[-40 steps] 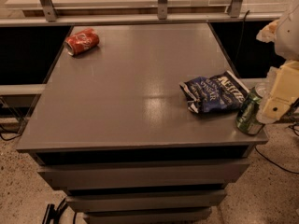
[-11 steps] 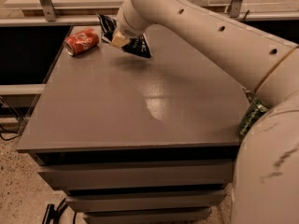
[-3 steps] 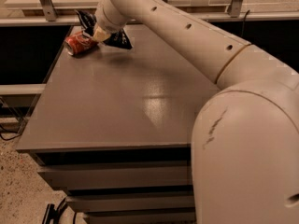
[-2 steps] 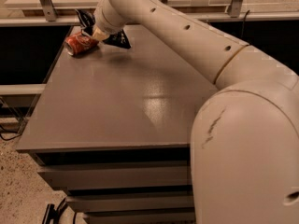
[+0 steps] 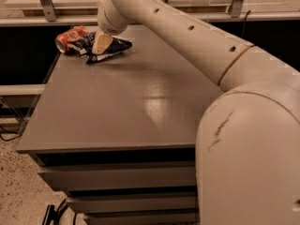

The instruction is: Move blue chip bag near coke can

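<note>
1. Grey table [image 5: 140, 102]: the action's all at its far-left corner.
2. White arm [image 5: 187, 36] reaches across to that corner.
3. Blue chip bag [image 5: 118, 45] lies flat, right up against the coke can [image 5: 69, 35].
4. The can's on its side, left of the bag.
5. Gripper [image 5: 101, 43] is at the bag; can't tell if it's clamped or loose.
</note>
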Tool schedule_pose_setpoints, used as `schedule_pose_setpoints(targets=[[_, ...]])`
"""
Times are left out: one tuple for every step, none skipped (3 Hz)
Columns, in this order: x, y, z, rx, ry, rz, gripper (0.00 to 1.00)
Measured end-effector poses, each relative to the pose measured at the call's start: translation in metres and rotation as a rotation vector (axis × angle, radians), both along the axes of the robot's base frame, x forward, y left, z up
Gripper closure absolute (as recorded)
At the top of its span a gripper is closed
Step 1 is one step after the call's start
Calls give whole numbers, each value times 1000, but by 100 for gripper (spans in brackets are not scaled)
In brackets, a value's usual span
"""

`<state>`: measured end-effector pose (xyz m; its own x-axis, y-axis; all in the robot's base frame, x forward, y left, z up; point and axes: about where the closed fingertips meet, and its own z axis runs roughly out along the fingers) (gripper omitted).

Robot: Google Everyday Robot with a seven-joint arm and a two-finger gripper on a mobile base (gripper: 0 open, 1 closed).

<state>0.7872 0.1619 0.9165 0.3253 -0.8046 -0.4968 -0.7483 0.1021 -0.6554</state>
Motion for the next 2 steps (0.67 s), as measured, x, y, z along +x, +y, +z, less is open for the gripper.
schedule_pose_setpoints(targets=[[-8, -18, 4, -3, 0, -14, 0], [-8, -18, 4, -3, 0, -14, 0]])
